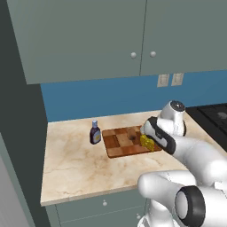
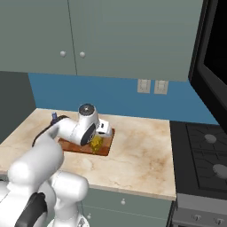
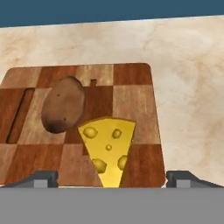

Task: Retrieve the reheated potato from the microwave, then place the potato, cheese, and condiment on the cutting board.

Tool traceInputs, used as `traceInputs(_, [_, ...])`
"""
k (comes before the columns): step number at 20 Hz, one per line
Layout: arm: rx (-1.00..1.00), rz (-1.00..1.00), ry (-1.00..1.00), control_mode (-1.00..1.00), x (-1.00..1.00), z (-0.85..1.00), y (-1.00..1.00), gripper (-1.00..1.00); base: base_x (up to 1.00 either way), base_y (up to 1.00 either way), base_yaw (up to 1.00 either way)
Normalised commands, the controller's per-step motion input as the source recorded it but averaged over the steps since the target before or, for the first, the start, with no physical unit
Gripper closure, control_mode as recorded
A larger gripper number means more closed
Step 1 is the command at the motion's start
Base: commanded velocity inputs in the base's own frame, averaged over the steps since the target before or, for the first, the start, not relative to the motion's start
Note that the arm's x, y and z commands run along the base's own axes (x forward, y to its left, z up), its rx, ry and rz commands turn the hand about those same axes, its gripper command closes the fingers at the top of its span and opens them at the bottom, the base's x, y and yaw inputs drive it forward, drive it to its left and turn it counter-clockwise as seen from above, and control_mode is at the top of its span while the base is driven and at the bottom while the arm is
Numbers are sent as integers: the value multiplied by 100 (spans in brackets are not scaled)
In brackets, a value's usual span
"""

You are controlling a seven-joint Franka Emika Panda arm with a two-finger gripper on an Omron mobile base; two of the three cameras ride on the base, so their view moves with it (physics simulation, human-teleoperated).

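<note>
Beige marbled worktop (image 1: 75, 164) runs below grey cabinets and a blue backsplash, with a stove at its right end. On it lies the board (image 3: 131, 78), a rectangle of light and dark brown checks with a slot near one short edge. The potato (image 3: 63, 105), a rounded brown lump, rests on the board, and the cheese (image 3: 109, 148), a yellow wedge with holes, lies just beside it, also on the board. The hand (image 3: 111, 177) hovers directly over the cheese with its fingertips spread wide on either side, gripping nothing. The condiment (image 1: 95, 132), a dark bottle with pale cap, stands upright on the worktop just beside the board's left edge.
</note>
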Motion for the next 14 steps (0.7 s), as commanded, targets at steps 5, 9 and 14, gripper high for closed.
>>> traceInputs(5, [6, 0, -2, -100, -63, 67, 0, -100, 0, 0, 0])
traceInputs(9, [9, 0, 0, -100, -64, 56, 20, -100, 0, 0, 0])
traceInputs(14, [15, 4, 1, -100, -35, 40, 73, -100, 0, 0, 0])
